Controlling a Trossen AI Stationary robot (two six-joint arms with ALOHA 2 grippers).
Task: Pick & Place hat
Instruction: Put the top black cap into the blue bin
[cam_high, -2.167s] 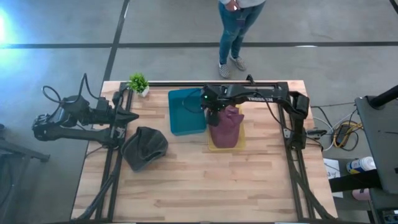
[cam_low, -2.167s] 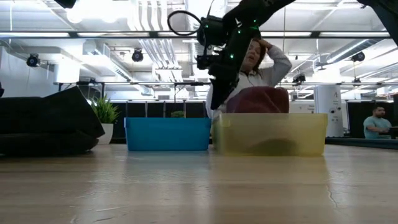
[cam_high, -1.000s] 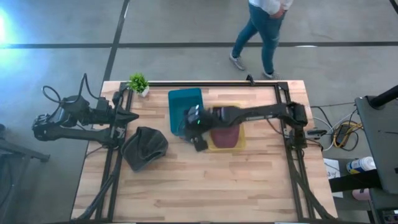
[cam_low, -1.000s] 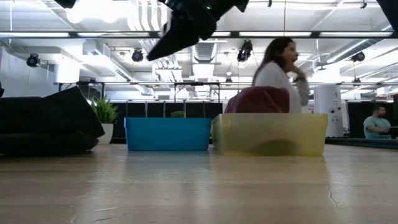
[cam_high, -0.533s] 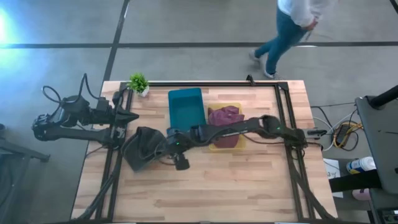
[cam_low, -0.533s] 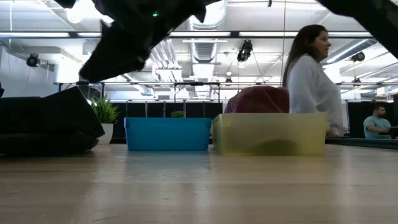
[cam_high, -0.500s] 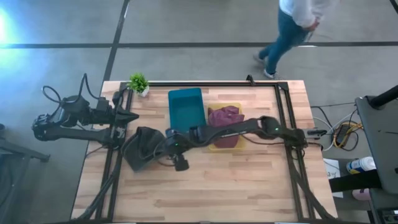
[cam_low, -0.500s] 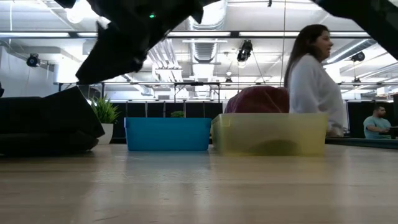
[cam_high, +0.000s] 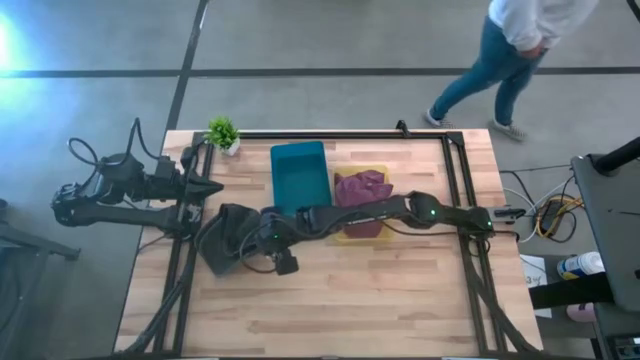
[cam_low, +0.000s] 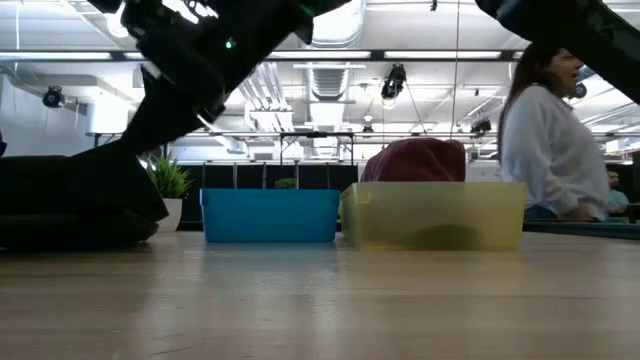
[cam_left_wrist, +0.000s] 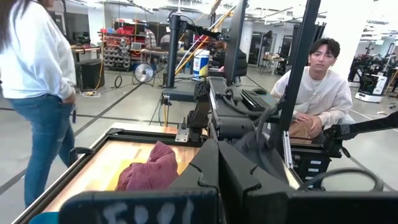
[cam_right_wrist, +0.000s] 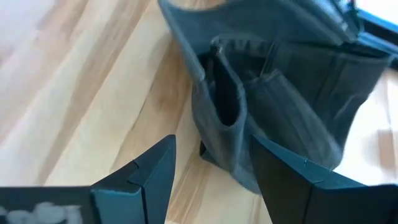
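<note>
A dark grey hat (cam_high: 232, 238) lies crumpled on the wooden table toward its left side; the low view shows the hat (cam_low: 70, 200) at the left. My right gripper (cam_high: 264, 246) reaches across the table to the hat's right edge. It is open in the right wrist view (cam_right_wrist: 212, 142), with a fold of the grey hat (cam_right_wrist: 227, 118) standing between its fingers. A maroon hat (cam_high: 362, 188) rests in the yellow bin (cam_high: 385, 232). My left gripper (cam_high: 208, 187) is shut and parked by the table's left edge. My right gripper is open astride a raised fold (cam_right_wrist: 225, 146) at the grey hat's edge, slanting down from the table's right. Bare wood shows between one finger (cam_right_wrist: 155, 168) and the cloth. Whether the other finger (cam_right_wrist: 280, 174) touches the hat, I cannot tell.
A blue bin (cam_high: 300, 177) stands beside the yellow bin at the table's far middle. A small potted plant (cam_high: 222, 132) sits at the far left corner. A person (cam_high: 510, 50) walks on the floor beyond the far edge. Bare wood (cam_high: 330, 300) lies along the near side.
My right gripper has swung from beside the blue bin toward the table's left and near side, and down to the grey hat's right edge. The hat has stayed where it was. The person behind the table has walked to the right.
</note>
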